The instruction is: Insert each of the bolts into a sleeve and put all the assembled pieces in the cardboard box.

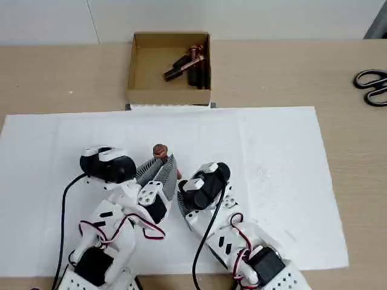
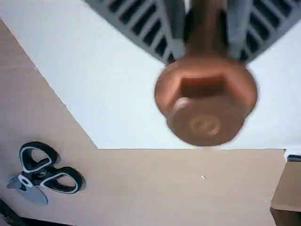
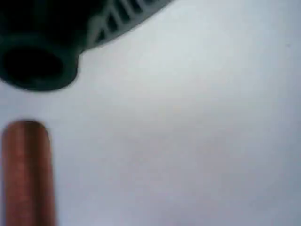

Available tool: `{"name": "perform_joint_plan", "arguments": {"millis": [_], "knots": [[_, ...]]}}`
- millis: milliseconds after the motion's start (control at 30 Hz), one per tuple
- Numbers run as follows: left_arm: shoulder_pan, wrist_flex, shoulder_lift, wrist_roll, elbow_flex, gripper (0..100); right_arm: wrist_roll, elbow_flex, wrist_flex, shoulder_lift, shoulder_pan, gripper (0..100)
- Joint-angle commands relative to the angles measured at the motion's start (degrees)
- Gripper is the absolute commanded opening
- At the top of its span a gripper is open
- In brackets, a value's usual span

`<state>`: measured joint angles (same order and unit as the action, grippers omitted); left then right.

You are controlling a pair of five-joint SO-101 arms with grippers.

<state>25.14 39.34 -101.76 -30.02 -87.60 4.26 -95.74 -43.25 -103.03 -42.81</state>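
Over the white sheet of paper (image 1: 272, 169), toward the near edge of the table (image 1: 60, 66), my left hand (image 1: 161, 163) is closed on the shank of a copper bolt (image 1: 160, 150). The broad head sticks out past the fingertips, toward the far side. Just to its right, my right hand (image 1: 180, 196) sits close in. Its wrist camera shows it clamped on a black sleeve (image 3: 37, 61) with the open mouth facing the lens. The bolt's threaded end is near that mouth but still apart from it and off to one side, not yet entered.

I judge this to be the joining step for this pair. The next move calls for bringing the thread end square onto the bore and sliding it in along the axis. One hand then has to let go so the other can carry the piece off. With both hands crowded together, I would keep the corrections small so the fingers do not knock each other.

Farther back, the cardboard box (image 1: 138, 66) stands just off the paper's far edge. Finished pieces (image 1: 188, 65) lie against its right side, and its left floor is bare for the drop. The near wall is all I must clear. A pair of scissors (image 1: 372, 86) lies far to the right, well out of the path.
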Motion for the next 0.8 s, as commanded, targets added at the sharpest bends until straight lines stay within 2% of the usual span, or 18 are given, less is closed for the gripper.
{"name": "perform_joint_plan", "arguments": {"millis": [0, 600, 767], "knots": [[0.35, 0.09, -0.35, 0.44, 3.3, 1, 0.35, -0.79, -0.04, -0.84, -0.4, 0.3], [0.44, 3.52, -0.35, 0.09, 3.38, 1, 0.26, -0.79, 3.56, -0.84, -0.4, 0.3], [3.16, 3.52, -0.35, -1.49, 3.38, 1, 0.26, -0.79, 3.65, -0.84, -0.4, 0.3]]}}
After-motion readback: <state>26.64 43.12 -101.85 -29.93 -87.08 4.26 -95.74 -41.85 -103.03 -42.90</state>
